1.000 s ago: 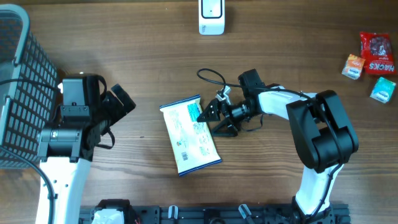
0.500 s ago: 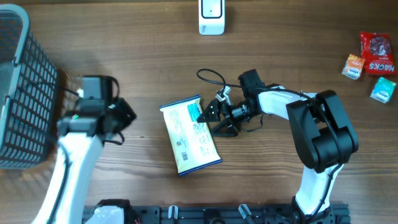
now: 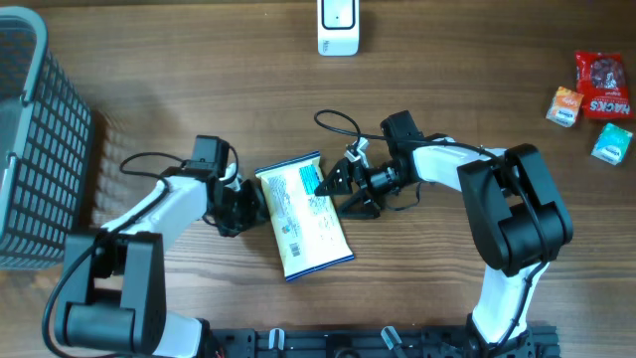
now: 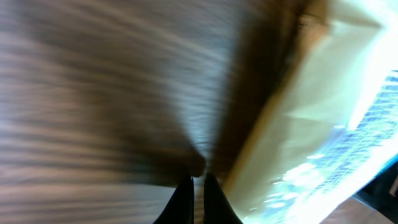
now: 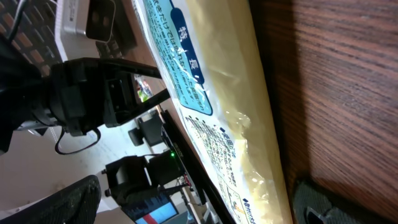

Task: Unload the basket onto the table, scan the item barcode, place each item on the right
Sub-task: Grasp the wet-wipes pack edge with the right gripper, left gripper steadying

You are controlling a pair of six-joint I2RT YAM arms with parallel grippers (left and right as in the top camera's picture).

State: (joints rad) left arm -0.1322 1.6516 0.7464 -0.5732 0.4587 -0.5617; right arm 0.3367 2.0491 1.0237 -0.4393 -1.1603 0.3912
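Lying flat on the wooden table (image 3: 199, 89), the white-and-blue packet (image 3: 303, 214) is being flanked by both arms near the middle of the overhead view. The left gripper (image 3: 246, 204) is being held low just beside the packet's left edge, its fingers (image 4: 186, 196) pressed together with nothing between them. The right gripper (image 3: 336, 191) is being held at the opposite edge, jaws spread wide; whether the packet is being touched cannot be told. A white scanner (image 3: 338, 25) is being seen at the table's far edge, well apart from the packet.
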